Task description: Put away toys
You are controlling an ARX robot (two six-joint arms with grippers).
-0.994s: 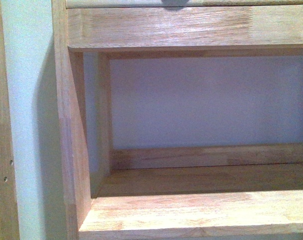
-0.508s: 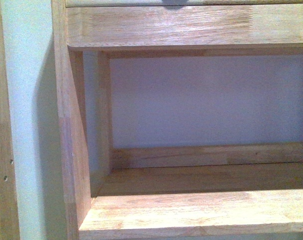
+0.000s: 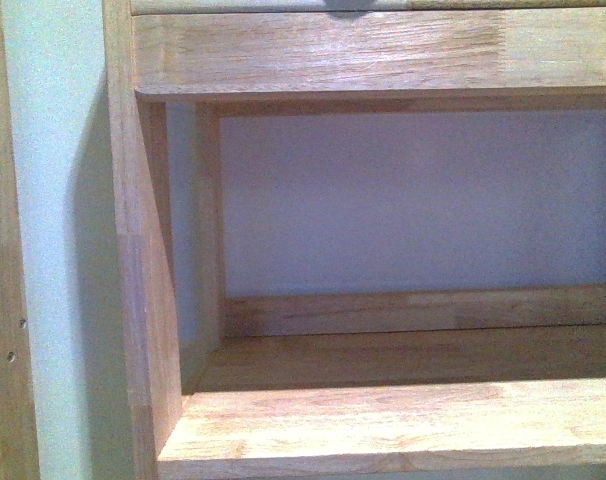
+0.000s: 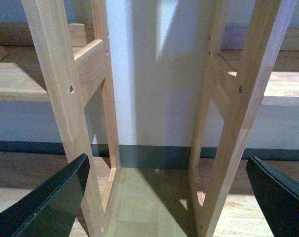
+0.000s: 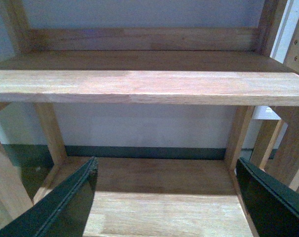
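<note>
Here no plush toy shows in any view, so its place relative to either gripper cannot be told. The left gripper (image 4: 167, 197) has its dark fingers spread wide, nothing between them, facing the upright wooden posts (image 4: 58, 98) of two shelf units. The right gripper (image 5: 167, 197) is likewise spread and holds nothing, just below a bare wooden shelf board (image 5: 149, 86). The front view shows a wooden shelf compartment (image 3: 403, 425) against a pale wall (image 3: 413, 200).
</note>
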